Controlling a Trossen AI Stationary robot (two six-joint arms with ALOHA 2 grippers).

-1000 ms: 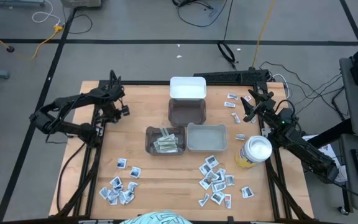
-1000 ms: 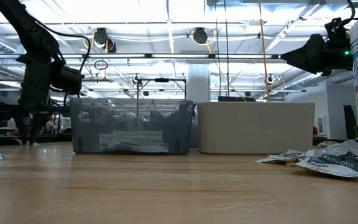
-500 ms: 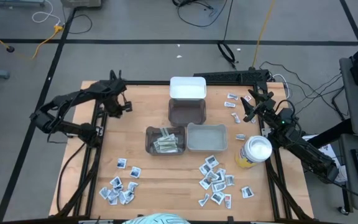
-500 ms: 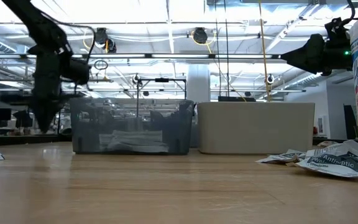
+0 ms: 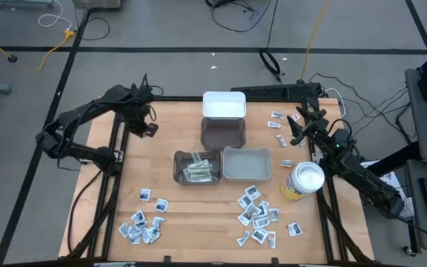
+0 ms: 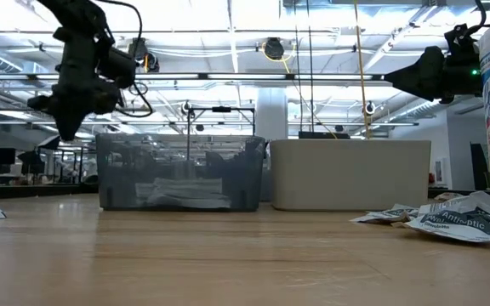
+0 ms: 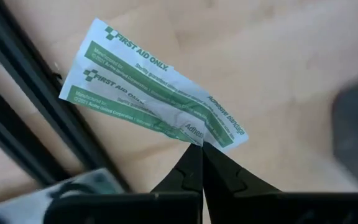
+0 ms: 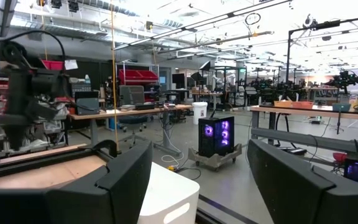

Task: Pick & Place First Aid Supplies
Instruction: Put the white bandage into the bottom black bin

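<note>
The left tool (image 7: 201,148) is pinched on a corner of a green-printed white bandage wrapper (image 7: 148,93), lifted off the wooden desk (image 5: 176,204), well left of the dark plastic bin (image 5: 196,167), probably its destination. The right tool (image 5: 296,127) waits beyond the bin, fingers apart.

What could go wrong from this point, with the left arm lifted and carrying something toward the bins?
1. The left end effector pinches only a corner of one adhesive bandage wrapper; it could slip free before reaching a bin.
2. The dark bin already holding wrappers sits close beside the grey bin, so a loose release might drop into the wrong one.
The right end effector waits open at the table's right edge.
</note>
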